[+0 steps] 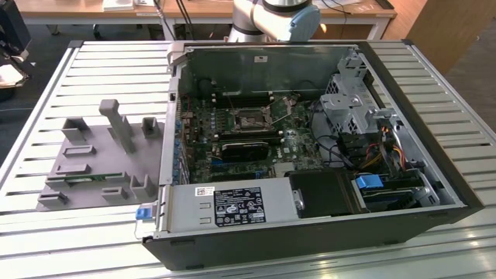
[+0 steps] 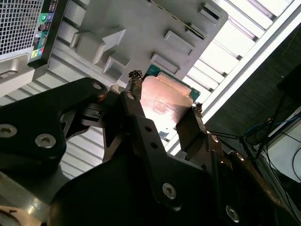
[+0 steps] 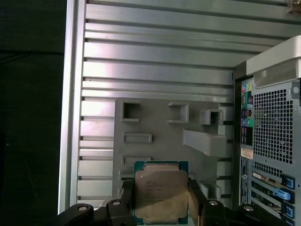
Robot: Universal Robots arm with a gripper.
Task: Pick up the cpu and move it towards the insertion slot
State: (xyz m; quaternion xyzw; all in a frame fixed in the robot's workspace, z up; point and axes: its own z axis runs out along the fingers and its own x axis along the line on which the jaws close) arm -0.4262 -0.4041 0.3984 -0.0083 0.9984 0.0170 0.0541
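This strikes me as a robotics lab set up for computer assembly. A broad worktable of pale slatted aluminium (image 1: pixel 69 87) carries a black desktop computer case (image 1: pixel 310 250) lying on its side with the panel off; its green motherboard (image 1: pixel 298 145) and the square, silver-framed insertion slot (image 1: pixel 250 119) are laid bare. Just beside the case sits a flat grey plastic fixture tray (image 1: pixel 97 165) with moulded pockets and upright posts. A pale grey robot arm with a light blue joint cap (image 1: pixel 283 17) stands at the table's far edge; beyond it run light wooden desks (image 1: pixel 69 6) on metal legs, office-style.
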